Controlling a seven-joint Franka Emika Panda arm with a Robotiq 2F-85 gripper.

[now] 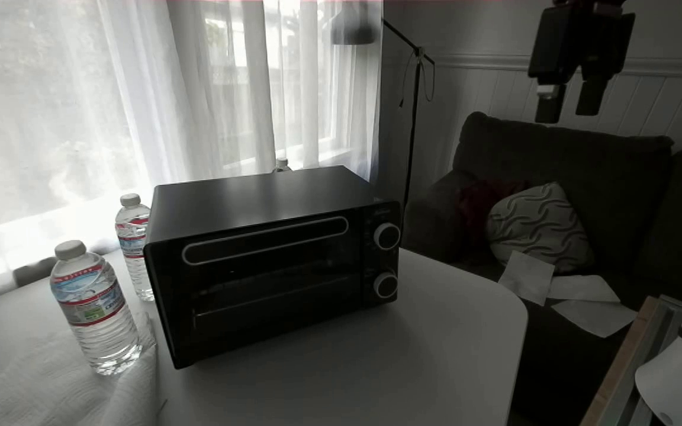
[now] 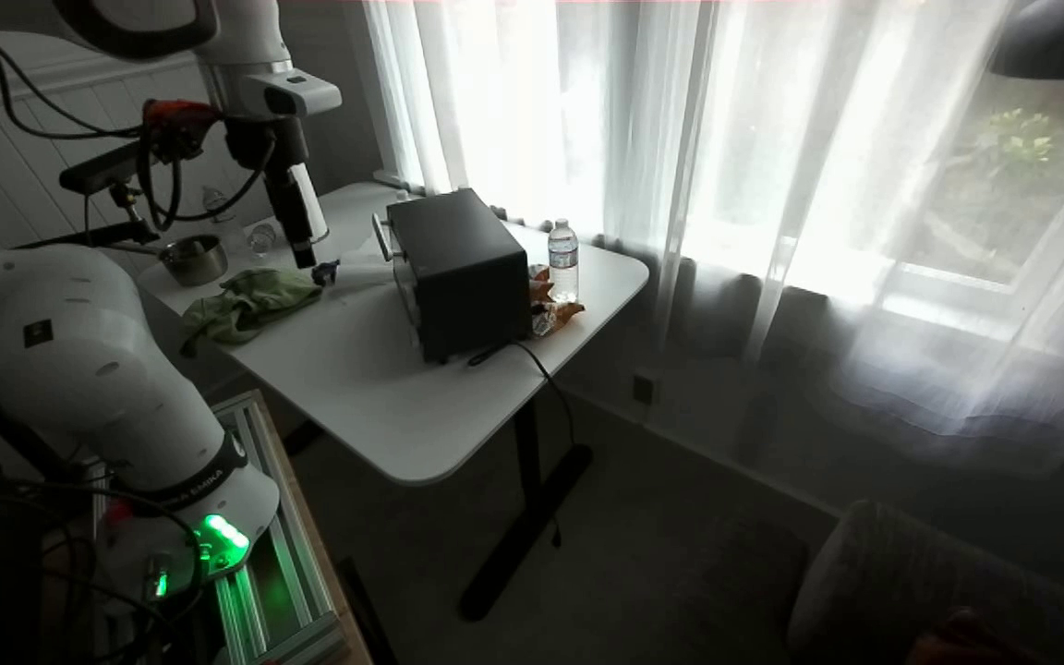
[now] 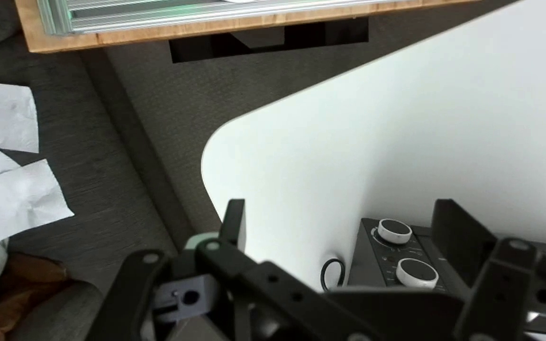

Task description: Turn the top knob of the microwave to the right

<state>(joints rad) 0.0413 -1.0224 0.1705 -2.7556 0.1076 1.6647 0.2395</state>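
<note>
Two short drums with pale rims and dark faces, the top knob [image 1: 386, 236] and the lower knob [image 1: 385, 285], sit below my end effector [image 1: 569, 111] and well apart from it, one above the other at the nearer end of the microwave [image 2: 463, 277]. My two blunt, dark fingers [image 3: 460, 239] are spread wide, and in the wrist view both knobs show between them, beyond the tips. The microwave is a boxy shape in smooth dark casing, with a long, looped, pale handle [image 2: 382, 238] across its glossy door [image 1: 276, 284]. It rests on a smooth white surface [image 1: 459, 331] whose corner, seen past my fingers, is rounded. Past the microwave's end farther from me stand two bottles [image 1: 95, 319] of clear ribbed plastic; on its far side from me, sheer curtains [image 1: 187, 89] hang in soft folds. Also lower than I am, a dark cloth sofa [image 1: 554, 154] bears white paper sheets [image 1: 527, 277] and a pillow [image 1: 539, 228] with a wavy pattern.
</note>
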